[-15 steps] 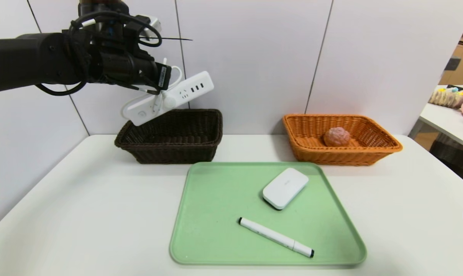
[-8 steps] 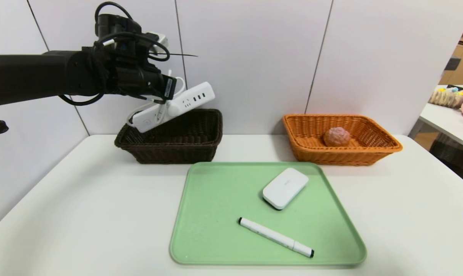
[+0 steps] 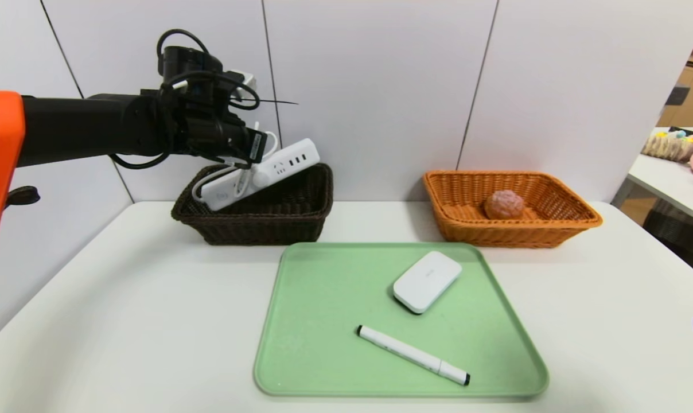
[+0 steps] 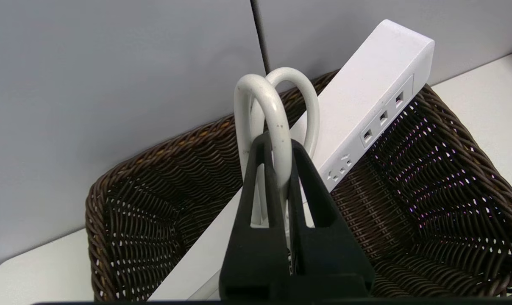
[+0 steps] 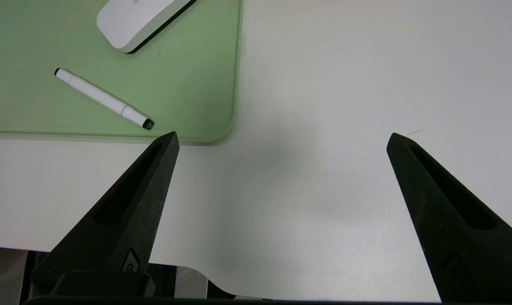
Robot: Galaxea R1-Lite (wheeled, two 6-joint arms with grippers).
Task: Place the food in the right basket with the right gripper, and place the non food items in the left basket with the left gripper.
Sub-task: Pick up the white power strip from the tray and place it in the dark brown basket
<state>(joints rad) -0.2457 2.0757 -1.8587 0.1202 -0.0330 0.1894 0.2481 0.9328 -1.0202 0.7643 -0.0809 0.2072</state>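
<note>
the black left arm (image 3: 146, 123) reaches over a dark brown woven basket (image 3: 260, 226), where a long white plastic power strip (image 3: 286, 163) slants with its cord. a pinkish round lumpy item (image 3: 503, 205) sits in an orange-brown woven basket (image 3: 510, 234). on the white worktop (image 3: 151, 321), a green rectangular tray (image 3: 323, 321) holds a rounded white box (image 3: 428, 281) and a white black-tipped marker (image 3: 412, 354).

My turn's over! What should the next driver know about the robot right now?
Left gripper: shut on the white looped cord of the white power strip, over the dark brown wicker basket.
Right gripper: open, parked off the green tray's right side.
Done: pinkish round food in the orange wicker basket.
Left: release the strip; then white rounded box and white black-tipped marker, both on the tray.
</note>
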